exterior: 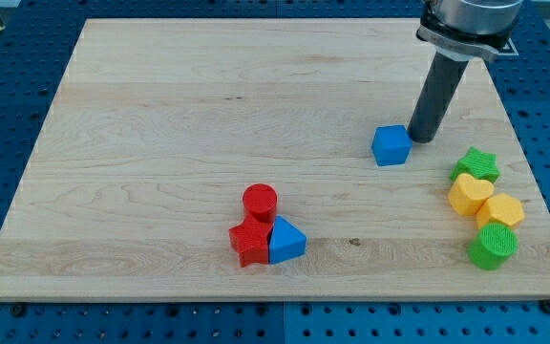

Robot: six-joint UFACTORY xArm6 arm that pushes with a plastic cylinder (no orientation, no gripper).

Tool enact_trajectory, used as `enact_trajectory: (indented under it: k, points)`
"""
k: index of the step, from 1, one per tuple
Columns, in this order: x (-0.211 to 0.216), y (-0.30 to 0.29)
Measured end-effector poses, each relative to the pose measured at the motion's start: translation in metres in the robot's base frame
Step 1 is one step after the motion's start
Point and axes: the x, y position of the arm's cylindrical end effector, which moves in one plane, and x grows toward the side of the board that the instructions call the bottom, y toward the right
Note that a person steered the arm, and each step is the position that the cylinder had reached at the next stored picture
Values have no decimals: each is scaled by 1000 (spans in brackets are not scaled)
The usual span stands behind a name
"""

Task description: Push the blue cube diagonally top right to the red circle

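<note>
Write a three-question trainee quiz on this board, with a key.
1. True or false: my tip stands at the blue cube's right, at its upper corner.
2. Which block touches the red circle? A) green star B) red star C) yellow heart
3. Fill in: the blue triangle lies to the red star's ____.

Key: 1 true; 2 B; 3 right.

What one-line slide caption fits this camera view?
My tip sits at the blue cube's right side, far up-right of the red circle on the wooden board.
</note>
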Motion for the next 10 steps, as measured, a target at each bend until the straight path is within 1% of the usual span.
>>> enact_trajectory:
  k: [2,3,5,6,7,10]
  points:
    - [5,-70]
    - [5,-70]
    - [5,-94]
    - [4,-95]
    - [-17,-111]
    - [-2,-123]
